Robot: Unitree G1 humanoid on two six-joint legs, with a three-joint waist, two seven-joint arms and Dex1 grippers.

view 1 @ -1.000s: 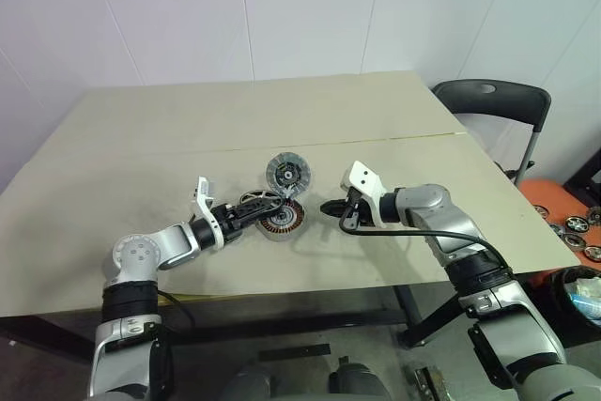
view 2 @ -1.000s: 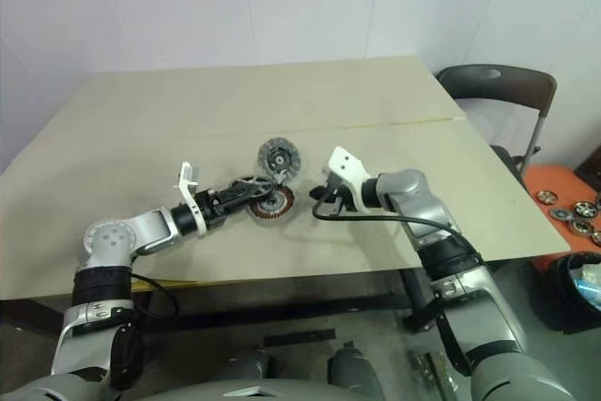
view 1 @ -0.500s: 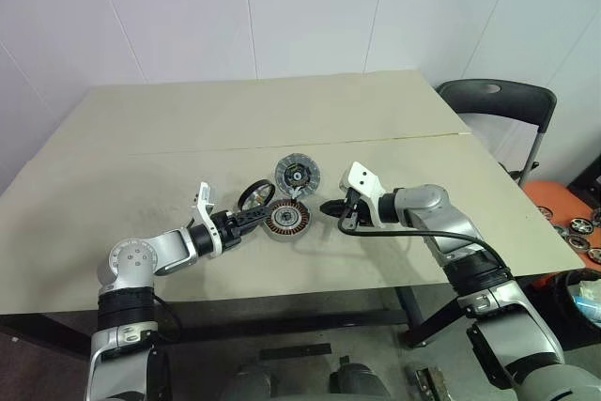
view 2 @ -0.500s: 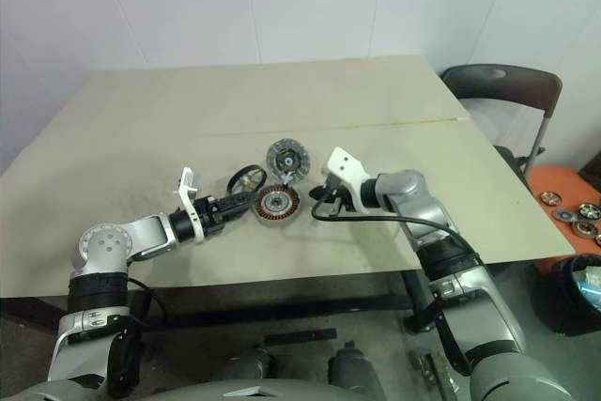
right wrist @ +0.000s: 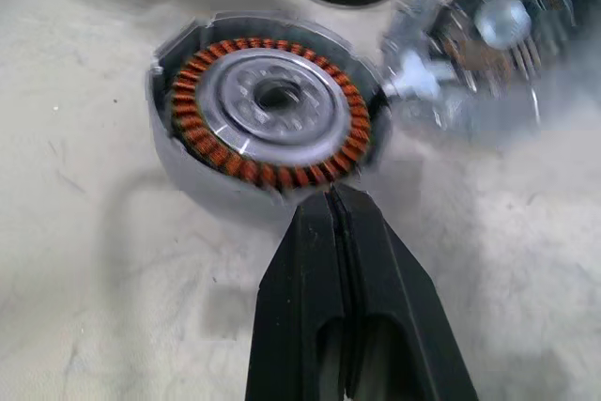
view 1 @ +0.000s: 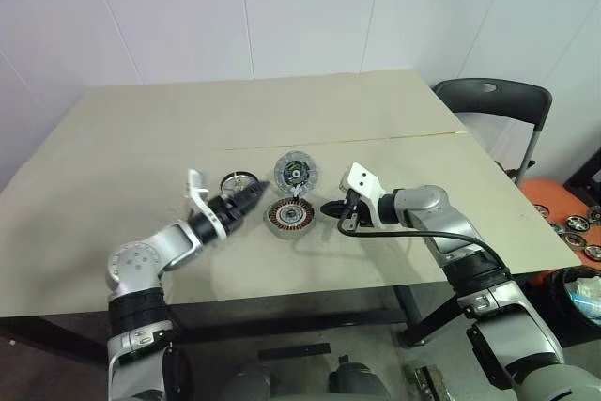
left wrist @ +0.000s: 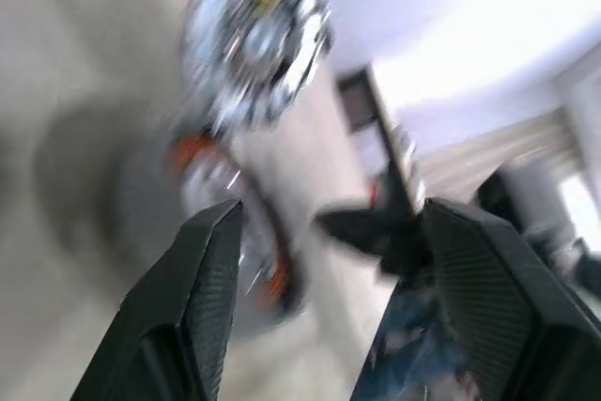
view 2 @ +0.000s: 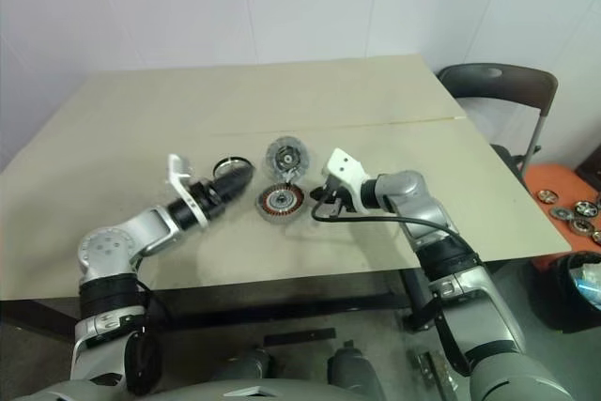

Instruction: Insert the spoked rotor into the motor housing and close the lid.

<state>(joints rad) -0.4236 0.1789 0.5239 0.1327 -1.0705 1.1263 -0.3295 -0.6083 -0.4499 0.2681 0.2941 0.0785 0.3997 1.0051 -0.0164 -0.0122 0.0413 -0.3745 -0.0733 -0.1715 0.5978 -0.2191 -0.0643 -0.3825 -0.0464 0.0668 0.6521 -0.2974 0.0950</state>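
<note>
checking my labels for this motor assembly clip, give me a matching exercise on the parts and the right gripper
Things:
1. spoked rotor
2. motor housing
3. lid
4. right gripper

Descriptions:
a. open top, ring of copper windings showing
b. shut, tip close to the housing's side
c. on the table beside the open left gripper, not in the housing
d. silvery disc with a black centre, tilted up at the far side of the housing

Pairs: 1-c, 2-a, 3-d, 4-b
</note>
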